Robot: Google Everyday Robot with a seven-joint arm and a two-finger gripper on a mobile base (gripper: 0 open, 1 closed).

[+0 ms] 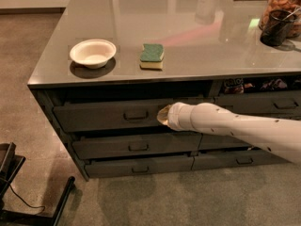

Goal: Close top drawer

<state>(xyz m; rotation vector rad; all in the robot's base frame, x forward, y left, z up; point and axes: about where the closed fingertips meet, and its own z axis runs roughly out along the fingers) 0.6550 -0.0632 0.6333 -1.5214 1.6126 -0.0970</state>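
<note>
Step in hand: the pushing phase of the closing action. The wide dark grey top drawer with the flat front (pixel 99 117) sits directly under the glossy grey countertop (pixel 197 46). Its front stands proud of the cabinet, with a dark gap above it, so it is judged not yet fully shut. The small bracket handle (pixel 136 115) marks the centre of the front.

The gripper (pixel 163 115) is at the drawer front, just beside the handle and level with it, on the side toward the narrower drawer column. It appears to touch the panel, though contact cannot be confirmed from this angle. Whether the gripper is released or clenched cannot be told.

Arm pose: the white tubular arm (pixel 235 126) enters from below and beyond the handle on that same side. It runs obliquely and rises gently to the front.

Next move: back away from the drawer front and open the gripper. The slimmer dark grey drawer (pixel 94 147) below the handle is not a target.
</note>
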